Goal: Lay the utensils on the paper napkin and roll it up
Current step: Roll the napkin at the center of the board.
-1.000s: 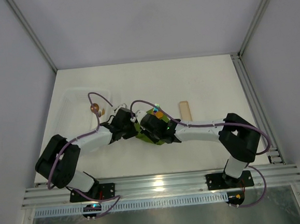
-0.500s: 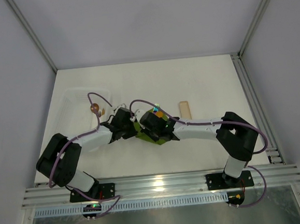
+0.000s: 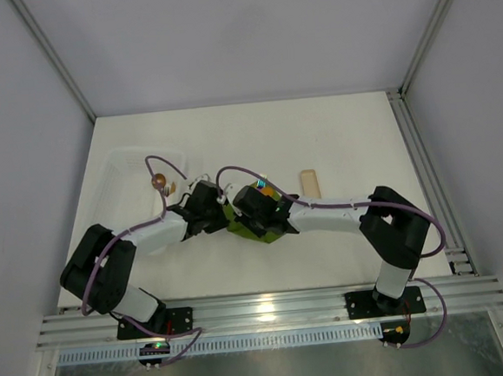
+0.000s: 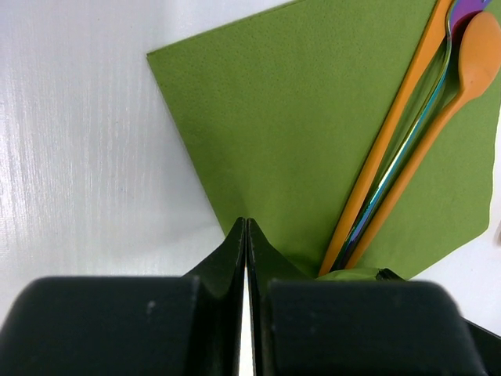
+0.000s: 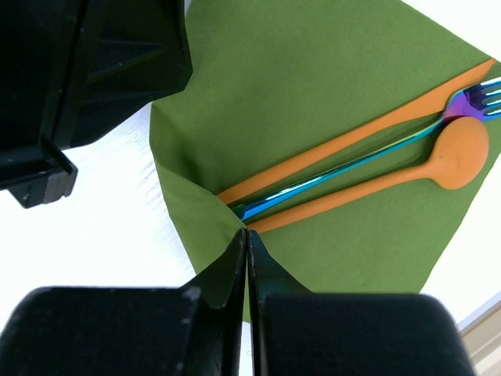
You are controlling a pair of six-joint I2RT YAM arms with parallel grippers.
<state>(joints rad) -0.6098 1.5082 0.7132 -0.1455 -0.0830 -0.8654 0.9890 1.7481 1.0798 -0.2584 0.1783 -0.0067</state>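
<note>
The table [image 3: 335,138] carries everything near its middle, and both arms reach in from the near edge so that their wrists almost meet there: the left arm [image 3: 151,235] comes from the tray [image 3: 123,163] side and the right arm [image 3: 332,216] from the side where a small wooden piece [image 3: 310,186] lies apart. They crowd together because the napkin [image 4: 297,117] lies flat between them, just right of the tray, turned corner-on to both wrist cameras. That corner-on lie suits a roll started from one tip. The left gripper [image 4: 246,235] has its fingers pressed fully together, tips down at the napkin's near edge beside the handle ends. It looks placed to pin the sheet so it does not slide. The right gripper [image 5: 246,239] is likewise clenched, its tips meeting at the edge of a flap [image 5: 196,227] of napkin turned up over the handle ends. Whether paper is actually nipped between either pair of fingers does not show. The utensils [image 5: 352,168] lie on the napkin side by side along its diagonal, touching or nearly so. An orange knife [image 5: 352,133], an iridescent fork [image 5: 344,164] and an orange spoon [image 5: 458,153] point their heads at the far corner. Bunched this way they make a single core for the paper to wrap around. So placing looks done and the roll looks barely begun, with only the first corner lifted.
</note>
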